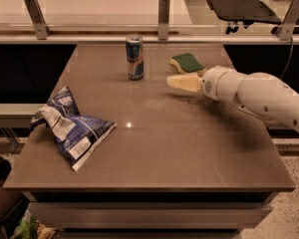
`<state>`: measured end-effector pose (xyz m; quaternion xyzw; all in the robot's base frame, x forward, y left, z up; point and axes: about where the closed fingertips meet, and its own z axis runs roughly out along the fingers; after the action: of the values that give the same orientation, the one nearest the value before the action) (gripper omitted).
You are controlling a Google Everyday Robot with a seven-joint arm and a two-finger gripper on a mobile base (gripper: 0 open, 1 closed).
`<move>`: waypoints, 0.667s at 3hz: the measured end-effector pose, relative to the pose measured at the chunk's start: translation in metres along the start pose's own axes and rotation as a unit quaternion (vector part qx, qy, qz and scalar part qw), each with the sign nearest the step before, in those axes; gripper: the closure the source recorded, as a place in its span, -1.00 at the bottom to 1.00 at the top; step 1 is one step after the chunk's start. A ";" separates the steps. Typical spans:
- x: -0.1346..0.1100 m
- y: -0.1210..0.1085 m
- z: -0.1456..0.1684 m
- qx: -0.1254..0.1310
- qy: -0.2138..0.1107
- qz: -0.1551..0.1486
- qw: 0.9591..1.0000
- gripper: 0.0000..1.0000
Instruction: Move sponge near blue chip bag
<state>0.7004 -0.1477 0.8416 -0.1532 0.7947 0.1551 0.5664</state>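
Claw (173,81) beside sponge (188,62), perhaps touching, blue chip bag (72,128) well apart

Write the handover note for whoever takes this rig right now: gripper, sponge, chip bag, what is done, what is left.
Gripper: over the far right part of the table, just in front of the sponge and to the right of the drink can. It carries nothing.
Sponge: lying flat at the far side of the table, green side up, not picked up.
Blue chip bag: crumpled at the near left edge, far from the sponge.
Done: the approach to the sponge only.
Left: grasp the sponge, carry it across to the left front, and set it down beside the bag.
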 end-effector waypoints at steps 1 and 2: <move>0.000 -0.014 0.008 0.009 -0.009 -0.009 1.000 -1.00; -0.005 -0.021 0.020 0.008 -0.013 -0.023 1.000 -1.00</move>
<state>0.7280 -0.1576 0.8381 -0.1647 0.7846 0.1381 0.5815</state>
